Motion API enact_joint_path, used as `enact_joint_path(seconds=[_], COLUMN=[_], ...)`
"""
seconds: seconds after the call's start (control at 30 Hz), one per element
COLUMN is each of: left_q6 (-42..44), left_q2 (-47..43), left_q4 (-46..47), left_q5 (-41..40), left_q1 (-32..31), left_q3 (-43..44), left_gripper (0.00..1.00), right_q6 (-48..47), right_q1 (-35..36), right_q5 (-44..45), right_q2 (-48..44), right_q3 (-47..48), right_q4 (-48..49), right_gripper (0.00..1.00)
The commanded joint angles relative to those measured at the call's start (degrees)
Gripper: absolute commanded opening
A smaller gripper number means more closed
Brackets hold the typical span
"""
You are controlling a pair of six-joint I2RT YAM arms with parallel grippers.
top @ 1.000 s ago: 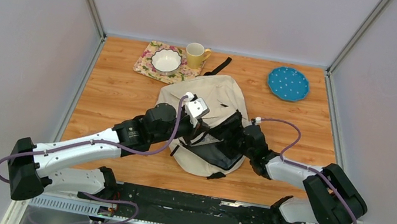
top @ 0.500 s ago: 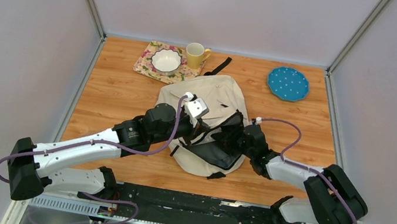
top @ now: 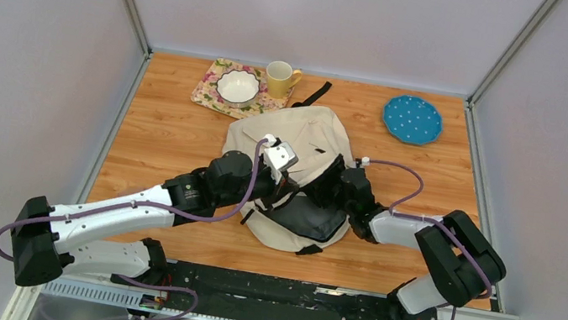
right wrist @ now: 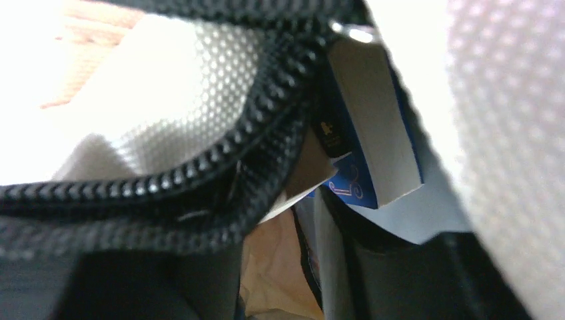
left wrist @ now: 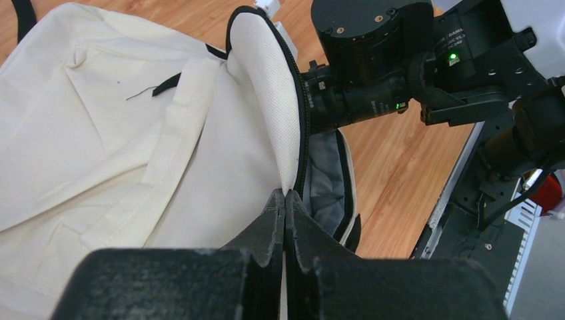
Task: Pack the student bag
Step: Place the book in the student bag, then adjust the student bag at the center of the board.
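The top camera hangs high above and behind the arm bases and looks down on the whole table (top: 167, 125), far from everything. The left wrist camera sits close over the student bag (left wrist: 133, 133) and faces along the left gripper (left wrist: 285, 197) toward the right arm (left wrist: 380, 60). The right wrist camera is extremely near, probably inside the bag mouth, where a blurred zipper (right wrist: 200, 177) fills the frame. All three views share that bag opening.
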Motion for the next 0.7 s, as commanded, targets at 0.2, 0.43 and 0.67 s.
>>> enact_joint_path(seconds=[0.2, 0.43, 0.67], left_q6=[-3.13, -2.61, -5.07], left_q2=[-1.87, -1.51, -2.47], left_q4=[2.52, -1.44, -6.62], left_q5=[1.89, 1.9, 4.27], left_q1=[-0.17, -0.17, -0.08], left_q3=[-3.17, -4.49, -4.14], left_gripper=[0.0, 0.08, 0.49], right_q6=[-17.48, -21.98, -17.67], right_q1=[1.48, 2.53, 2.53], right_q5=[9.61, 19.73, 25.1], right_q2=[-28.08, -55.85, -72.14], right_q3=[-2.23, -5.57, -8.12], right_q4=[-28.11, -61.84, -76.3], right_gripper=[0.64, 0.64, 0.7])
